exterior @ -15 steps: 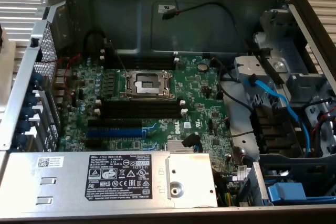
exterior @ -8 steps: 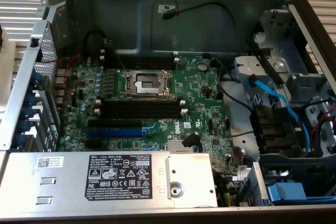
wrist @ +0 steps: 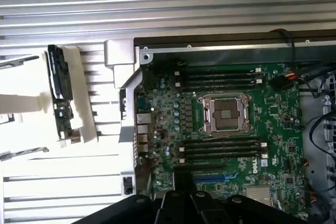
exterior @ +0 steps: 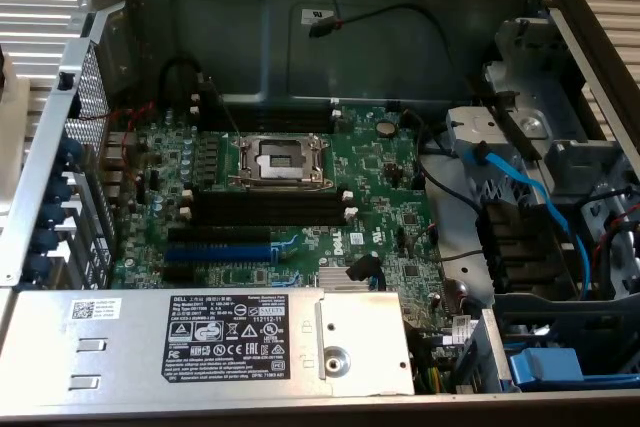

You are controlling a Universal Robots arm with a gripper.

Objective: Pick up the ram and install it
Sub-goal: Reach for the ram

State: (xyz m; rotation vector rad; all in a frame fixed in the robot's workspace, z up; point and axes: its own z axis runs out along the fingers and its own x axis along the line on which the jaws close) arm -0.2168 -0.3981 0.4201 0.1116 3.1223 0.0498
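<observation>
The ram (wrist: 56, 87) stands on edge in a white holder (wrist: 86, 111) on the ribbed bench (wrist: 210, 3), outside the open computer case (wrist: 123, 59) and just beside its corner. In the exterior view, long black slots (exterior: 270, 209) lie empty at 6 o'clock from the CPU socket (exterior: 280, 159), and a blue cable (exterior: 535, 197) runs at 3 o'clock. The gripper (wrist: 184, 198) hangs over the motherboard (wrist: 157, 103), well apart from the ram. It is closed.
</observation>
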